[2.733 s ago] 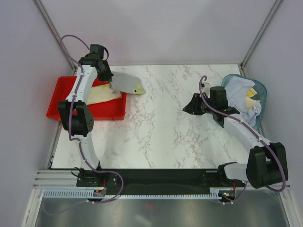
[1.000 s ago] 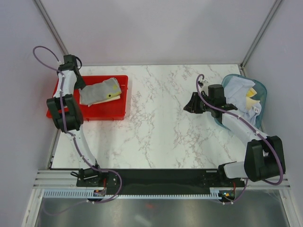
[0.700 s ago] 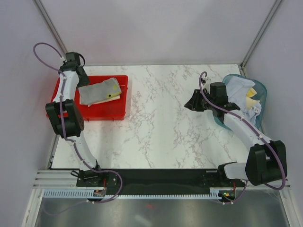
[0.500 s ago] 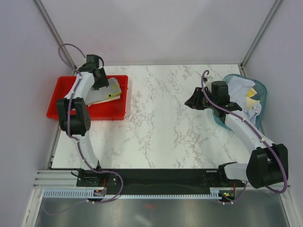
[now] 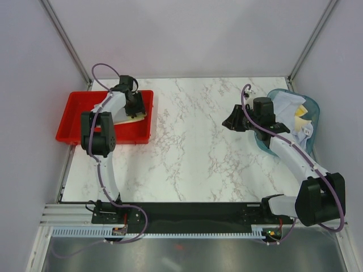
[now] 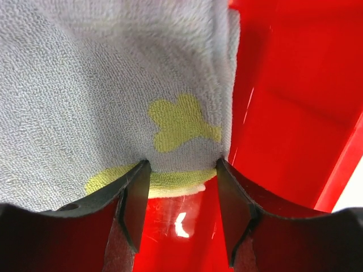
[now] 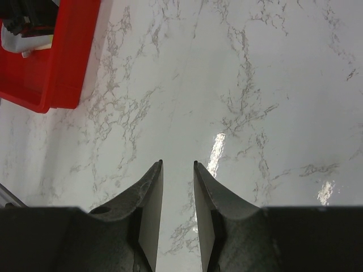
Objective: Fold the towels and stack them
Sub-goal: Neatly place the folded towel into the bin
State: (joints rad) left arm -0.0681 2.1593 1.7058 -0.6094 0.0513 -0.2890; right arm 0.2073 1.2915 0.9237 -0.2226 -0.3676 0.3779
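The left claw (image 6: 180,170) stands with its jaws parted inside the red tray (image 6: 283,113). Its tips are right at the near edge of a grey towel (image 6: 85,85) bearing a yellow mark (image 6: 180,122). Tray floor shows between the tips, so nothing looks pinched. That towel lies in the tray on top of a pale yellow towel (image 6: 164,180), whose edge peeps out beneath it. The right claw (image 7: 177,167) hangs over the marble surface (image 7: 272,68), well to the right of the tray, its jaws a narrow slit apart and empty. More towels (image 5: 286,105) lie crumpled in the teal basket (image 5: 316,110), at the far side of the surface from the tray.

The step in hand looks like stacking, with the folded grey towel laid on the pile and let go. The next move calls for the left claw to lift straight up without snagging the cloth, and for a fresh towel to be fetched from the basket.

The grey towel's right edge lies close to the tray's right wall, so a sideways exit is tight. Right of the tray there is broad open marble for folding.
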